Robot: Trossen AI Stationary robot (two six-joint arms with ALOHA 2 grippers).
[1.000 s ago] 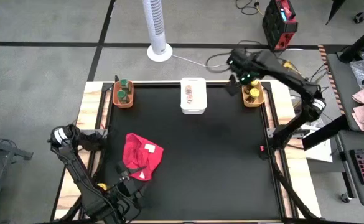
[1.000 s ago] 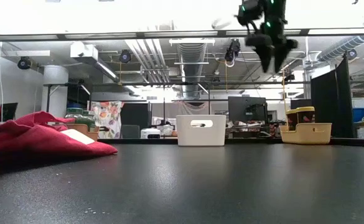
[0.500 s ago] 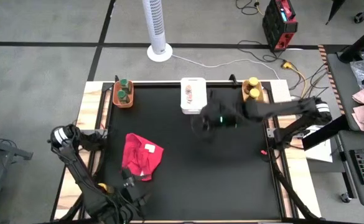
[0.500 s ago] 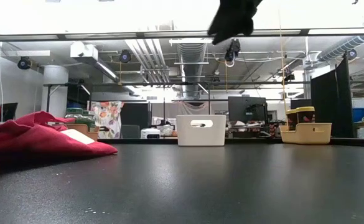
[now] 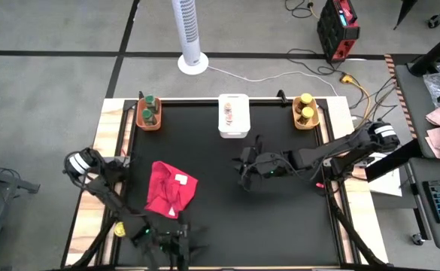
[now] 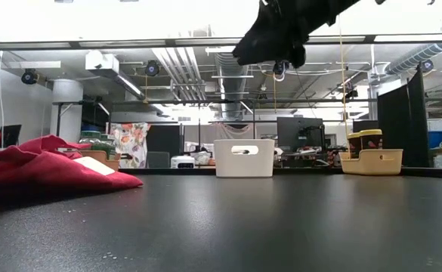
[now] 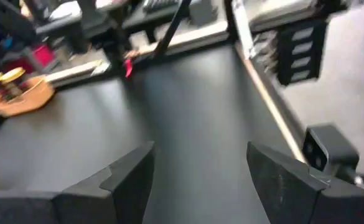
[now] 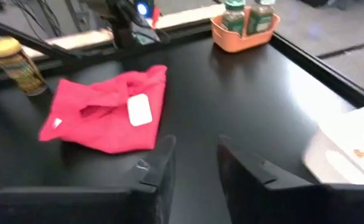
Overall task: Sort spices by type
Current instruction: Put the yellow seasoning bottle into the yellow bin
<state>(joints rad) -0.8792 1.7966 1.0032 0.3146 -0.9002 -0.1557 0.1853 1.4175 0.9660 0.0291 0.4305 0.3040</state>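
Note:
Two green-lidded spice jars [image 5: 148, 111] stand in the orange bin [image 5: 149, 123] at the far left. Pink-lidded ones [image 5: 229, 113] lie in the white bin [image 5: 233, 129], and yellow-lidded ones [image 5: 304, 109] stand in the yellow bin [image 5: 305, 123]. One yellow-lidded jar [image 8: 14, 62] stands alone near the table's near left corner. My right gripper [image 8: 194, 152] hovers over the table's middle [image 5: 244, 167], pointing at the red cloth [image 5: 171, 188], fingers a little apart with nothing between them. My left gripper [image 7: 200, 155] is open at the near edge [image 5: 176, 242].
The red cloth [image 8: 110, 112], with a white tag, lies crumpled at the near left. A broad stretch of black tabletop [image 5: 280, 218] lies between the cloth and the right edge. A white tower fan [image 5: 189, 34] stands on the floor beyond the far edge.
My right gripper has swung from above the yellow bin at the far right down to the table's middle, turning from pointing downward to nearly level, toward the left. My left gripper has drawn back from the cloth's near edge toward the table's near edge and turned rightward.

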